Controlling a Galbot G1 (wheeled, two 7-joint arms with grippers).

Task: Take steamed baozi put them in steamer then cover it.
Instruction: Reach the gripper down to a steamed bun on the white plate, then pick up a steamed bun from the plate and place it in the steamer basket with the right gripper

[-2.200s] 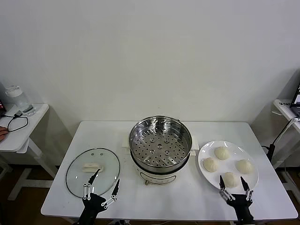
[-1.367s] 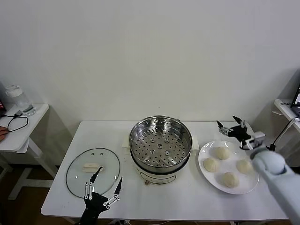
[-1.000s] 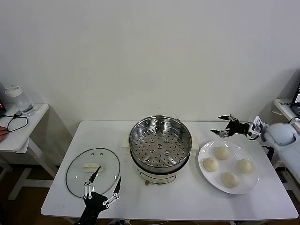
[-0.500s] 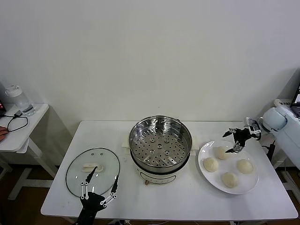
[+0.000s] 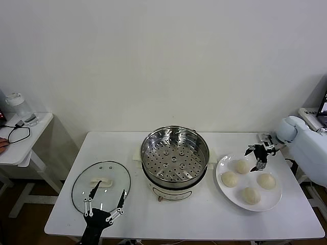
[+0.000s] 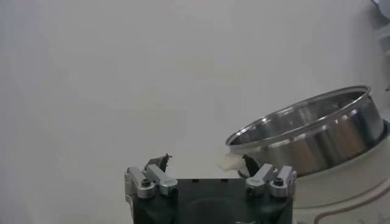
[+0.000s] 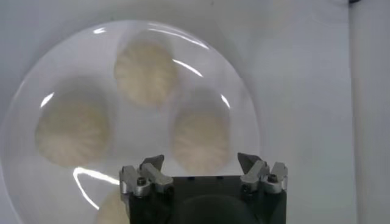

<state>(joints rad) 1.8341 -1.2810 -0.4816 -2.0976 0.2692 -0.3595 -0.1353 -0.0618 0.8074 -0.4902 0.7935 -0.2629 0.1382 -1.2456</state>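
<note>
Hovering over the far side of the white plate (image 5: 226, 166), right gripper (image 5: 259, 154) points down, jaws spread, holding nothing. Rear baozi (image 5: 241, 166) lies just below and slightly toward the steamer (image 5: 174, 153) from it; wrist view puts one bun (image 7: 200, 141) nearly centred between the open fingers. Buns round, no long axis to match. All four baozi on plate, steamer empty. Left gripper (image 5: 104, 205) open too, idle at near edge beside the cover (image 5: 101, 185), well apart from the buns

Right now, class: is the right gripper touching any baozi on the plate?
Apart. In the right wrist view the open right gripper hangs above the baozi, gripping nothing.
</note>
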